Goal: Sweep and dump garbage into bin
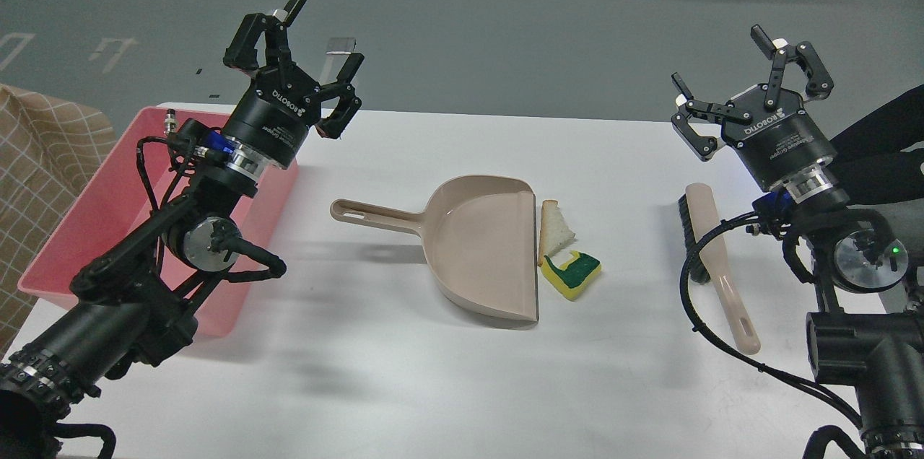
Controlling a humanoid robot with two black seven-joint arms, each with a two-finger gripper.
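On the white table (404, 372), one pink plastic tub (94, 228) is sitting at the left, its visible interior holding nothing. One beige dustpan (484, 250) is lying mid-table, its lip touching one bread slice (556, 226) and one yellow-green sponge (572, 275). One brush (715, 264) is lying right. Left gripper (307, 58) and right gripper (751, 87) are hovering, fingers spread, holding nothing.

Bread slice (556, 229) and yellow-green sponge (572, 274) lie side by side; the pink bin (86, 228) sits far left.
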